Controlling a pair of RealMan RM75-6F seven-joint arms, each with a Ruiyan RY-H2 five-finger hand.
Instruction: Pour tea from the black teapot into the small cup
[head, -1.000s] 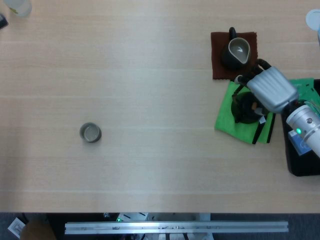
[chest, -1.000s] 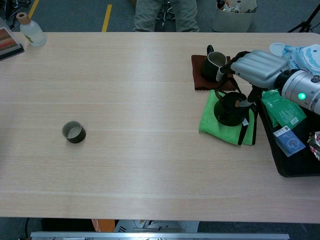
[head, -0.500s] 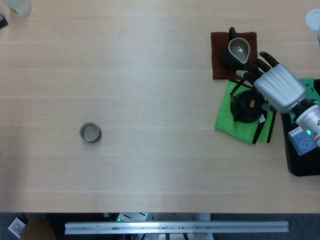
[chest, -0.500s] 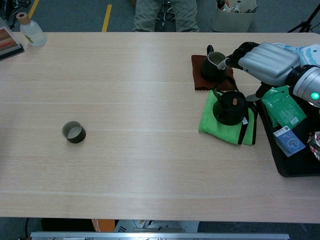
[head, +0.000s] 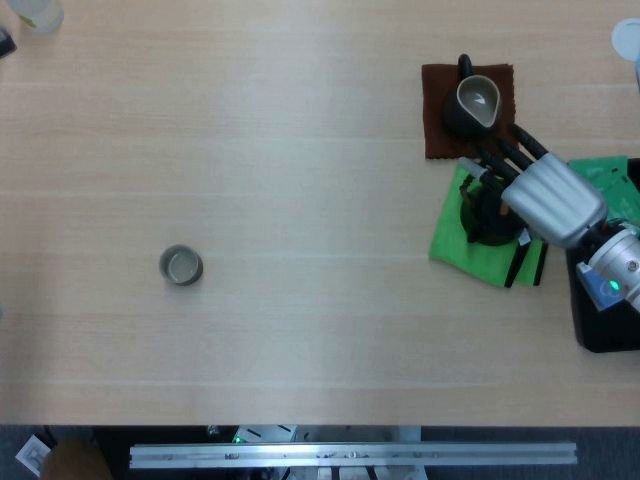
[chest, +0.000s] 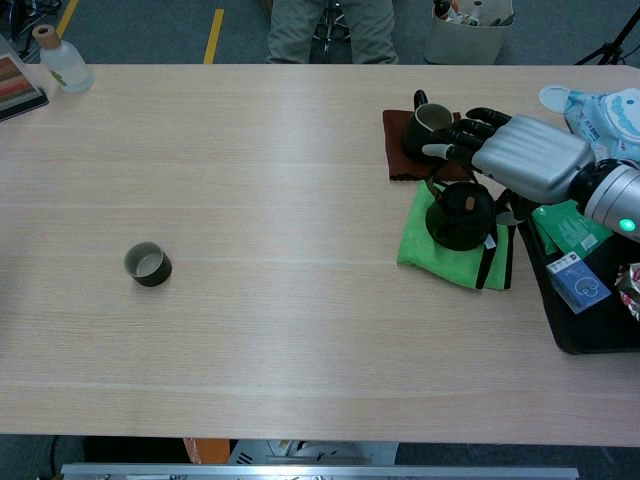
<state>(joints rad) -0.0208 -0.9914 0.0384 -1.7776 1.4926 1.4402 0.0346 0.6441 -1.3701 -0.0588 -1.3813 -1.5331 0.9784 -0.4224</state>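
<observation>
Chest view: my right hand (chest: 515, 160) hovers over the black teapot (chest: 458, 215) on the green cloth (chest: 425, 245) near the table's right edge, fingers spread, holding nothing. Small cup (chest: 148, 264) sits far left.

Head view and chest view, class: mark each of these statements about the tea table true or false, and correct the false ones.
1. The black teapot sits on a green cloth. True.
2. The small cup stands right beside the teapot. False: it stands far across the table, towards the robot's left.
3. The right hand is above the teapot with its fingers spread. True.
4. The teapot is lifted off the table. False: it rests on the cloth.
5. A dark pitcher stands on a brown mat. True.
</observation>
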